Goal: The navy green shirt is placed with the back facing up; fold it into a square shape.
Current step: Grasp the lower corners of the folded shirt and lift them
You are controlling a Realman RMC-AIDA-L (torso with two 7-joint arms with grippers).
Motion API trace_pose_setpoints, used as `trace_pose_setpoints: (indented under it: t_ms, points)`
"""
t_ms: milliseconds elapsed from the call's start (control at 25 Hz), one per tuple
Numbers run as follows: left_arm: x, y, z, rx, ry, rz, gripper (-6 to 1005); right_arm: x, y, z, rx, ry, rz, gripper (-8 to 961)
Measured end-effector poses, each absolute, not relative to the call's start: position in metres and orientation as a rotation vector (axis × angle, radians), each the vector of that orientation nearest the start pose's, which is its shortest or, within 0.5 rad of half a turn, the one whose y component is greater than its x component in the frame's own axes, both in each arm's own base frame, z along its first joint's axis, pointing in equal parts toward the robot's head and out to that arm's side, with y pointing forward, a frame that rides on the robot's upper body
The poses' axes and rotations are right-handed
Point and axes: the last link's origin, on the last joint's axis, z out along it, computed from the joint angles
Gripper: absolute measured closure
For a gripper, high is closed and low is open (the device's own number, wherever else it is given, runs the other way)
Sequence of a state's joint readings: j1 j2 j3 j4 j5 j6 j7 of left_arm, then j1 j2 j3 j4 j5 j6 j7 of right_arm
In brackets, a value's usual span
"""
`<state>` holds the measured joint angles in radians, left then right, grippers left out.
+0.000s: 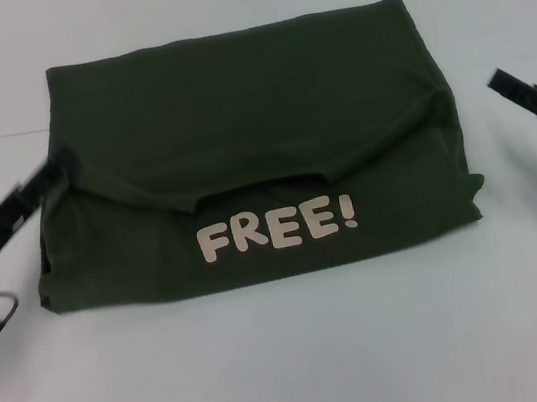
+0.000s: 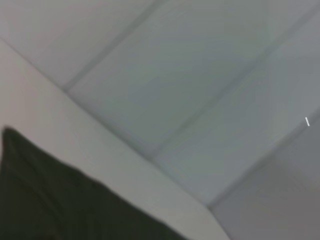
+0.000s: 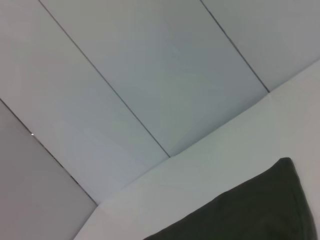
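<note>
Between my two grippers, the navy green shirt lies folded on the counter.
Soft, light cloth; grip its side edges. Gripper openings: I cannot tell.

The folded navy green shirt fills the table's middle; bare surface lies near, far and on both sides, open for passage.
</note>
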<state>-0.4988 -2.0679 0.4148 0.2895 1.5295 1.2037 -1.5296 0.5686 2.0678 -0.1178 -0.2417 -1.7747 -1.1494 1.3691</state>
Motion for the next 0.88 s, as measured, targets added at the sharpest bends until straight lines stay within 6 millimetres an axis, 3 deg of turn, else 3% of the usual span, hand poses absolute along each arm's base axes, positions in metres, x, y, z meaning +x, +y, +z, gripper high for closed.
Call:
trace_pose_setpoints:
  t_ms: [160,400,720,880]
  points:
    - [-0.335,0.335,0.033,-1.987,-1.35,-1.042,207,0.334,0.343,0.015,-1.798,1.223,1.105,-1]
    - [-0.355,0.326,0.049,-2.097,-1.337,-0.766,200,0.335,0.327,0.004,-1.927,1.2,1.036,-1]
    - [-0.359,0.325,0.038,-2.262,-1.141,-0.51,190,0.333,0.316,-0.013,-2.093,1.101,0.914,0]
    - [-0.361,0.33,0.034,-2.249,-1.044,-0.444,185,0.331,0.311,-0.018,-2.165,1.048,0.881,0]
